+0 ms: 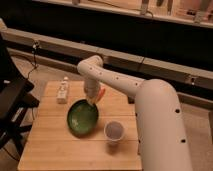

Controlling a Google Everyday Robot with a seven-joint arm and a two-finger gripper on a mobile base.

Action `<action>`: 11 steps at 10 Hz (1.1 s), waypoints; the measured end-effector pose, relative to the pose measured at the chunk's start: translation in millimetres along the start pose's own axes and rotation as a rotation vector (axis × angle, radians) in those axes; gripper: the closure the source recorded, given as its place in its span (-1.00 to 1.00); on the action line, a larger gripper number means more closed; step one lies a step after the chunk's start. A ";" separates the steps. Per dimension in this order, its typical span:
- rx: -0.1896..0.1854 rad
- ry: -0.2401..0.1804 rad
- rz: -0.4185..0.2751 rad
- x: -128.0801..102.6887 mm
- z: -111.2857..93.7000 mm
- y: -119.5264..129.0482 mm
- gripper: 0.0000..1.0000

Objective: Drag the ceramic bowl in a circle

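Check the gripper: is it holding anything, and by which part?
The gripper is down at the far-right rim of the wide, glossy green ceramic bowl on the wooden table. Whether it actually grips the rim cannot be told.

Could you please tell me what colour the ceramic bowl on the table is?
Glossy green with a darker rim, in the camera view: ceramic bowl, with the gripper at its far edge.

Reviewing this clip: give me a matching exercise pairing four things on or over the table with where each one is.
Things:
1. ceramic bowl
2. pale cup
3. small white bottle
4. tool

Places:
A. table's back left part
B. at the bowl's back right rim
C. middle of the table
D. front right of the bowl

Pairs: 1-C, 2-D, 3-A, 4-B
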 end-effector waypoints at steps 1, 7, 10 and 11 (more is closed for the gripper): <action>-0.002 -0.001 0.013 -4.7 0.9 7.5 1.00; 0.003 -0.003 -0.002 -8.4 -1.8 16.2 1.00; 0.003 -0.004 0.003 -0.7 -3.1 14.6 1.00; 0.004 -0.005 0.000 -5.3 -3.7 21.0 1.00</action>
